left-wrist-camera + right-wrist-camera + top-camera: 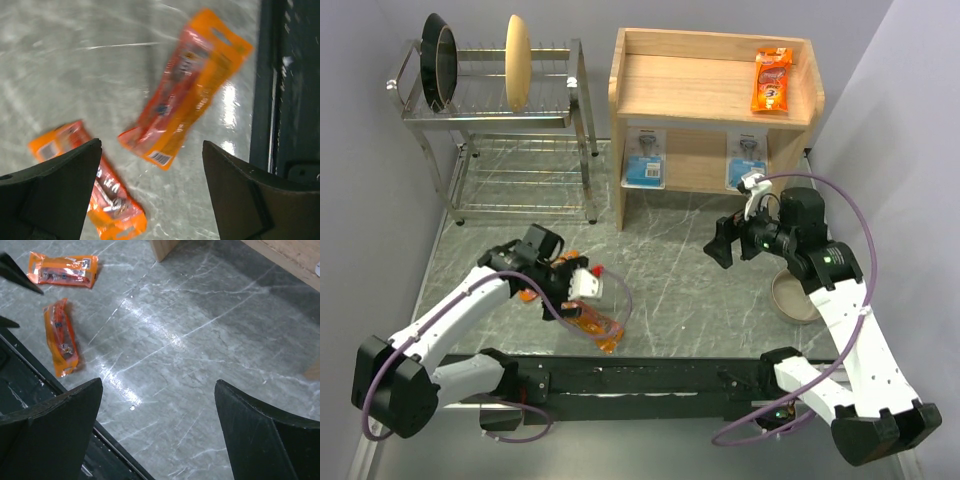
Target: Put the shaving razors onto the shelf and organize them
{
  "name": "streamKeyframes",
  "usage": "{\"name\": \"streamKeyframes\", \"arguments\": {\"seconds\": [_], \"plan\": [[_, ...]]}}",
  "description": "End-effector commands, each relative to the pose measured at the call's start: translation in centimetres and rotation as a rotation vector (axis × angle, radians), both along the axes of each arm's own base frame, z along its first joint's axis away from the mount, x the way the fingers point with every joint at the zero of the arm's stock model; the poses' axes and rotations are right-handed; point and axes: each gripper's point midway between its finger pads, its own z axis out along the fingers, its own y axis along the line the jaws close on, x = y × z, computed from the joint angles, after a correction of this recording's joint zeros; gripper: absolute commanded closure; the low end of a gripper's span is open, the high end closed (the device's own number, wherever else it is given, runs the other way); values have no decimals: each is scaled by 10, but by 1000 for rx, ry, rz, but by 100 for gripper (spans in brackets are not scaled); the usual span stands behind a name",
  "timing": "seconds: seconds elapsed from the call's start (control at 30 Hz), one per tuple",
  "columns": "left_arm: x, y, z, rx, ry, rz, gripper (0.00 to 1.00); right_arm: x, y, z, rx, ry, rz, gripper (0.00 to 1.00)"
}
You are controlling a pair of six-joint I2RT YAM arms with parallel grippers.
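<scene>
Left fingers (55,190) spread wide, empty, over two orange packets (185,90) on tabletop (200,340); right fingers (50,430) spread, empty, near shelf (616,100).

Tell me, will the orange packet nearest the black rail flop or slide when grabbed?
The orange packet probably bends a little: it looks like thin plastic film. It lies flat on the glossy table, so it may slide when pushed. It likely won't roll.

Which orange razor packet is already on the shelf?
The packet on the shelf's top tier, right end; the other two lie on the table.
</scene>
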Motion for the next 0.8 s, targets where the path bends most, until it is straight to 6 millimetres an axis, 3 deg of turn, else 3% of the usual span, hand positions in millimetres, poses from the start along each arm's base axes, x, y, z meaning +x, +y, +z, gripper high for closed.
{"name": "streamKeyframes", "arguments": {"seconds": [0.0, 0.17, 0.3, 0.5, 0.63, 0.73, 0.77], "plan": [[-3, -4, -16, 50, -107, -211, 13, 10, 10, 24, 38, -86, 40, 0], [-15, -16, -47, 100, -75, -262, 14, 13, 7, 28, 35, -99, 11, 0], [-13, -25, -66, 111, -58, -252, 22, 14, 3, 30, 16, -112, -3, 0], [-9, -25, -79, 161, -18, -239, 48, 18, 2, 30, 13, -111, -19, 0], [-14, -25, -73, 160, 15, -249, 69, 21, 5, 32, 20, -115, -9, 0], [-23, -28, -60, 138, 116, -229, 74, 20, 11, 32, 33, -119, 34, 0], [-22, -42, -42, 71, 159, -237, 75, 17, 15, 31, 34, -126, 60, 0]]}}
